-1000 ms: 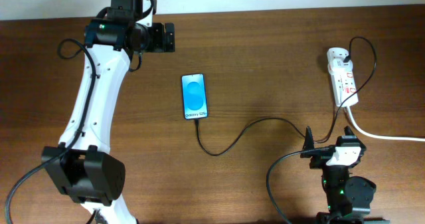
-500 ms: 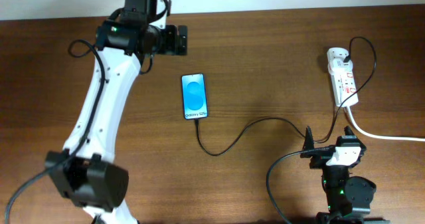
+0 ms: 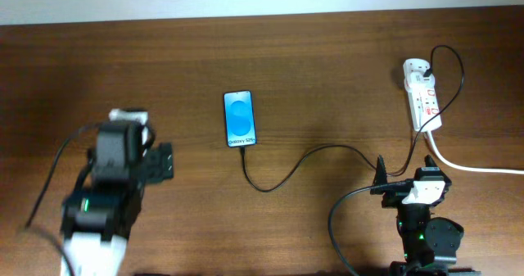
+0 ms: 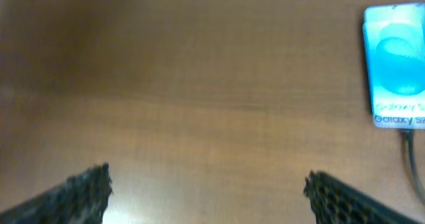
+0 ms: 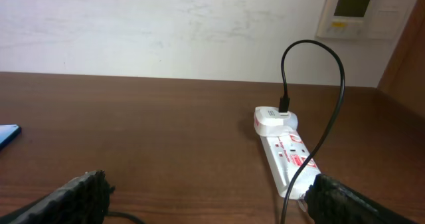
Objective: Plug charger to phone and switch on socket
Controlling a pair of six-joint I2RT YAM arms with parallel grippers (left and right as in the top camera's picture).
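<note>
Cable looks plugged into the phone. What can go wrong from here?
1. The charger runs right beside the right gripper; moving toward the socket could snag it and drag the phone or pull its plug out.
2. The red switches are small and the cable loops over them from the white adapter; the wide-open jaws could bump that instead.

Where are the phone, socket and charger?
phone (image 3: pixel 239 118): overhead view, middle of its screen.
socket (image 3: pixel 425 100): overhead view, middle of its body.
charger (image 3: pixel 332 147): overhead view, midway along the cable.
</note>
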